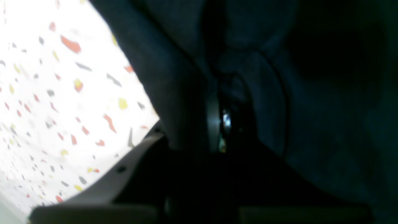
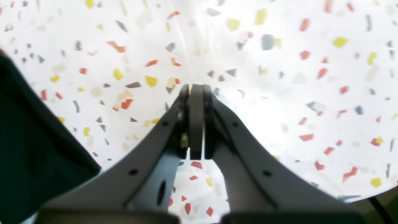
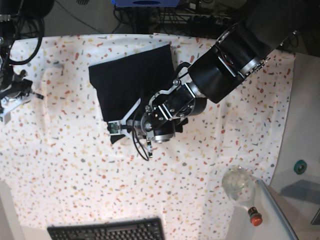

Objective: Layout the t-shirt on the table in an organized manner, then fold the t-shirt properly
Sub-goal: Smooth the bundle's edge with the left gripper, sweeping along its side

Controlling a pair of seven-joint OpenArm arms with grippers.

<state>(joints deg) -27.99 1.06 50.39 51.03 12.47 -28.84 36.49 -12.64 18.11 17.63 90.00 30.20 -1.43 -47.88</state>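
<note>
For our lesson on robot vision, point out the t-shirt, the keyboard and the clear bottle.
t-shirt [image 3: 131, 75]: base view, on the flat black fabric of its body.
keyboard [image 3: 107, 231]: base view, on its rows of keys.
clear bottle [image 3: 237, 184]: base view, on its rounded transparent body.

The left claw [image 1: 217, 124] is closed on dark fabric of the t-shirt [image 1: 311, 109], which bunches in folds around and above the fingers and fills everything to its right. One pale finger [image 1: 124, 174] runs diagonally from the lower left toward the pinch. Left of the claw lies the bright tabletop [image 1: 62, 93], speckled red, yellow and grey.
</note>
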